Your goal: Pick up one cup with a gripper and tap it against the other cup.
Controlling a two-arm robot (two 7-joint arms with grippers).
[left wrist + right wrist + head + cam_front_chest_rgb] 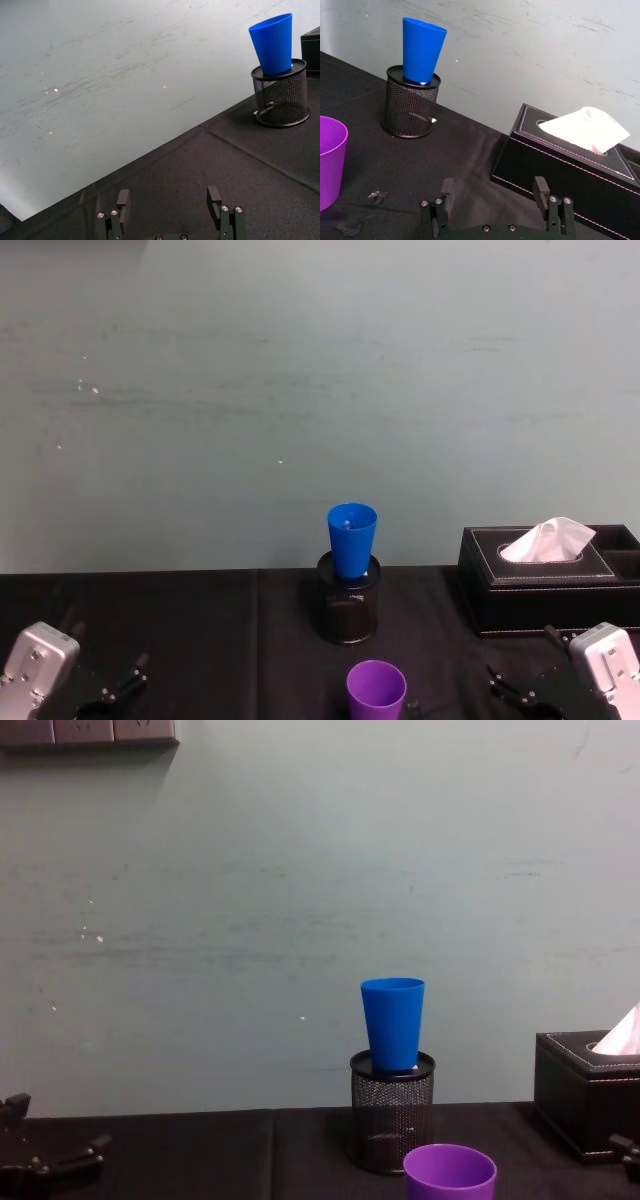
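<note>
left gripper [167, 196] spread | right gripper [495, 184] spread | purple cup [377, 690] upright, free | blue cup [352, 538] on mesh holder [350, 615]

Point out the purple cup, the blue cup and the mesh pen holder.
purple cup [376, 705]: head view, front wall.
blue cup [352, 552]: head view, side wall.
mesh pen holder [349, 615]: head view, front mesh.

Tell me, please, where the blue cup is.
In the head view, the blue cup stands on the black mesh holder behind the purple cup, left of the tissue box.
</note>
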